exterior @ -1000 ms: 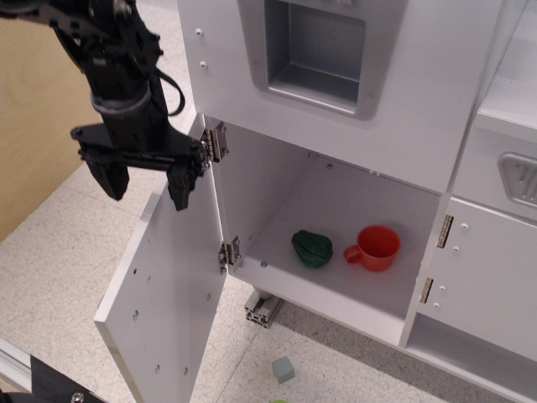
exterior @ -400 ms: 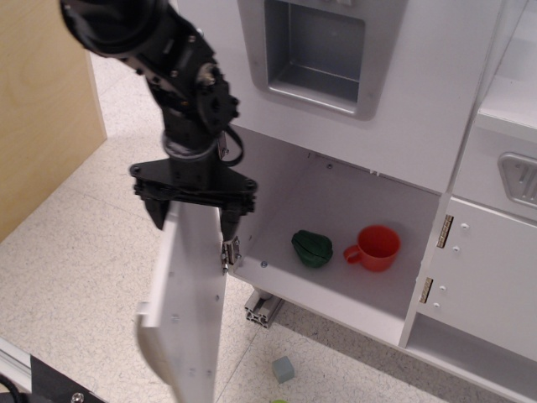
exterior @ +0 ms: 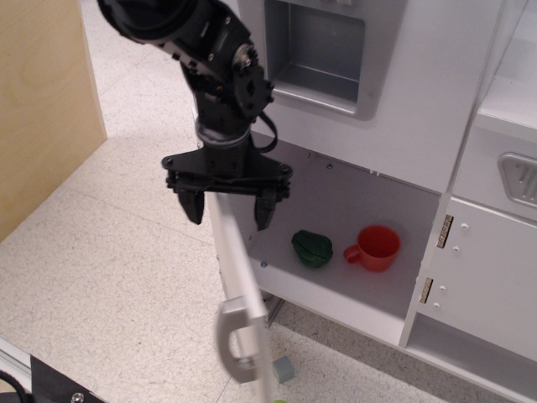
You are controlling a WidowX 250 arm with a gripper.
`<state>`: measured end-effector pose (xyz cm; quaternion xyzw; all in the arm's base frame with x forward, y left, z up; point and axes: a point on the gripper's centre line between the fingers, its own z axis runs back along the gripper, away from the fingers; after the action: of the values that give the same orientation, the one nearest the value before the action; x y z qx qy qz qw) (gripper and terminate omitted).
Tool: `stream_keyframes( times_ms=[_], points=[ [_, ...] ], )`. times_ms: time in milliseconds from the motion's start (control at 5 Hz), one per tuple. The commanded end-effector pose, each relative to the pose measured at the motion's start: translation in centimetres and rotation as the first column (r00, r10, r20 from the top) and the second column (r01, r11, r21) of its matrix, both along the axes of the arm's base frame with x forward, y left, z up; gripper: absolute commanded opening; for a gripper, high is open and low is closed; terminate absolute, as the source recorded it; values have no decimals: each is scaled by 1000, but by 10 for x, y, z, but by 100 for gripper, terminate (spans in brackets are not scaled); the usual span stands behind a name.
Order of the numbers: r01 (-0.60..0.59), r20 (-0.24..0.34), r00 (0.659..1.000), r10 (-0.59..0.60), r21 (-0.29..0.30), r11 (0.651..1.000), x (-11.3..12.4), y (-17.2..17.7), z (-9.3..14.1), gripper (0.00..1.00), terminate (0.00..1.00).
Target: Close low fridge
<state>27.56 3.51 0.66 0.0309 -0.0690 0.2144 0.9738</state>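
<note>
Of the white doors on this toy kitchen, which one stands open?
The low fridge door, swung out edge-on under the end effector, handle showing. The narrower cabinet door to the right is shut.

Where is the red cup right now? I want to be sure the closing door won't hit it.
The red cup sits inside the low fridge, right of centre on its floor, just right of the green object.

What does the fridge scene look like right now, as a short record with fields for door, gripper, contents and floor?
door: low fridge door partly open, seen nearly edge-on, grey handle facing the camera
gripper: gripper open, fingers straddling the door's top edge
contents: green toy vegetable and red cup side by side inside the low fridge
above: grey recessed dispenser
floor: small grey-green block in front of the fridge
</note>
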Motion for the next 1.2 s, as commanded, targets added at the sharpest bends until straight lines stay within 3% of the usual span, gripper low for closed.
stream_keyframes(
  times_ms=[0,400,600,800,1000],
  points=[
    [21,75,997,-18,-28,999,3,-3,31,100,0],
    [156,122,982,-142,-113,981,-53,12,73,100,0],
    [167,92,983,-161,-60,984,-62,27,56,100,0],
    [181,59,982,-181,-7,983,-61,35,22,100,0],
    [164,65,984,-163,-1,987,-60,44,-4,100,0]
  ],
)
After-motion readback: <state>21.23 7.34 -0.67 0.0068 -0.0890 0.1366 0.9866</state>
